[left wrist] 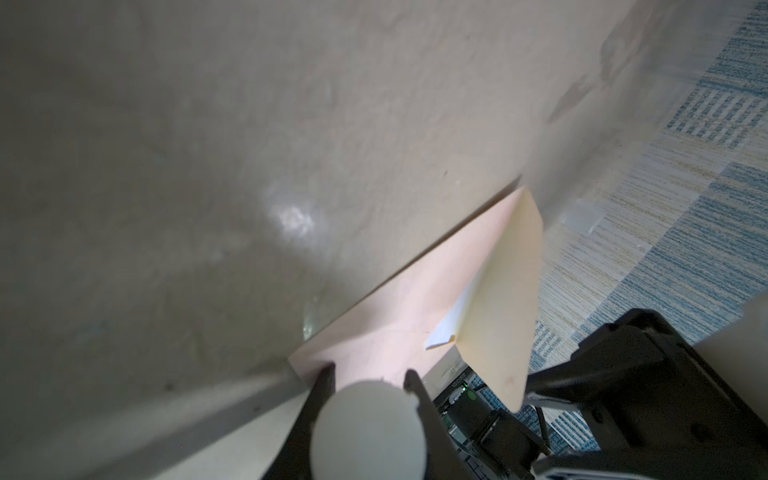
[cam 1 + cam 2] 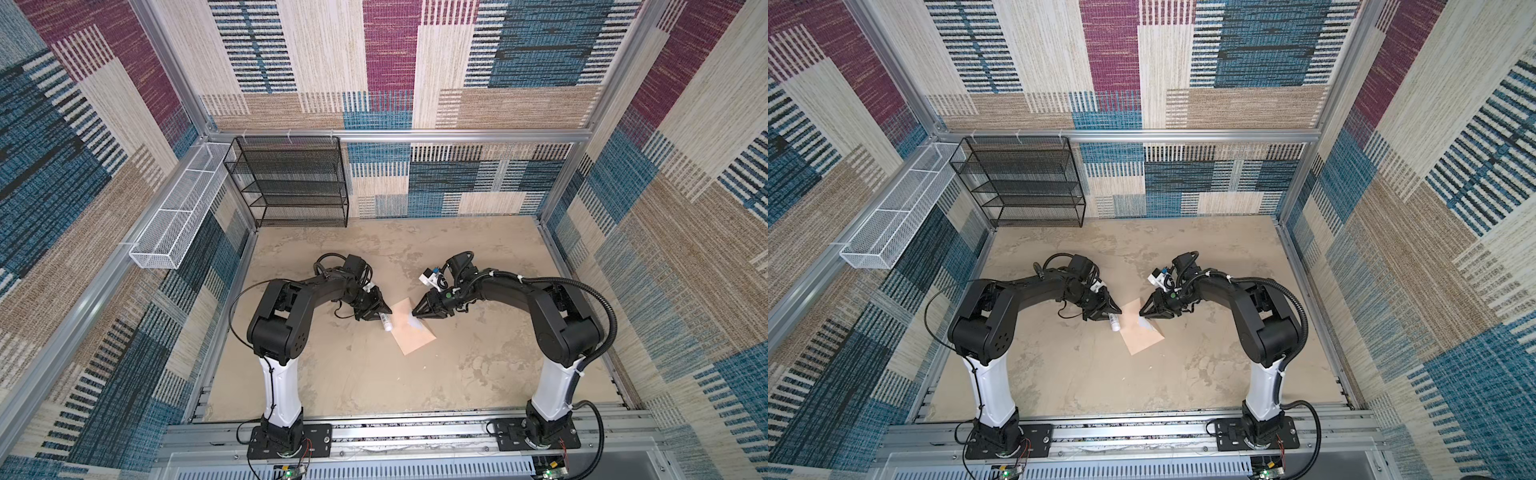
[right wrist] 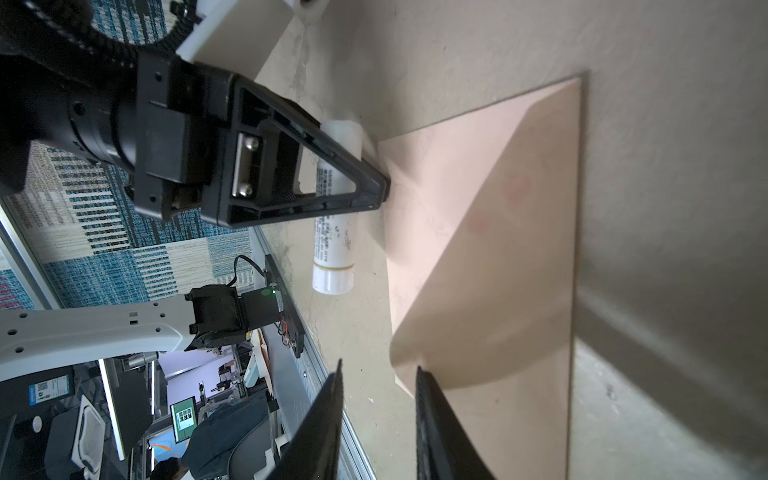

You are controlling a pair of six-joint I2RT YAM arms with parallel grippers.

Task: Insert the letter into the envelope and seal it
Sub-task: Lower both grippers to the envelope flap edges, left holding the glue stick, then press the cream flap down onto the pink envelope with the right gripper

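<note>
Table (image 2: 353,374): bare work surface. Envelope lies flat mid-table, skewed, btwn the two grippers so both can reach it.
Black mesh rack (image 2: 291,183): at back wall, well apart from the work; looks empty.
White wire basket (image 2: 178,224): on side rail, also out of the way.
Envelope (image 2: 415,338): peach, flat on table. Its cream flap (image 1: 498,299) stands lifted off the body, prob. so the inner face is open for gluing.
Letter (image 1: 451,326): already inside the envelope. Only a white strip shows at the mouth, under the raised flap.
Glue stick (image 3: 334,249): white tube, held low just beside the envelope's edge, prob. ready for the sealing step.
Left gripper (image 1: 370,374): clamped on the glue stick, tips at the envelope's edge.
Right gripper (image 3: 380,365): jaws apart w/ a clear gap. Flap's tip sits in the gap against one finger, not seen pinched; looks placed to catch the flap & keep it up.
Step (my read): insertion done, sealing not yet.
Count: arms 2; grippers 2; rack 1; basket 1; envelope 1; letter 1; glue stick 1.
</note>
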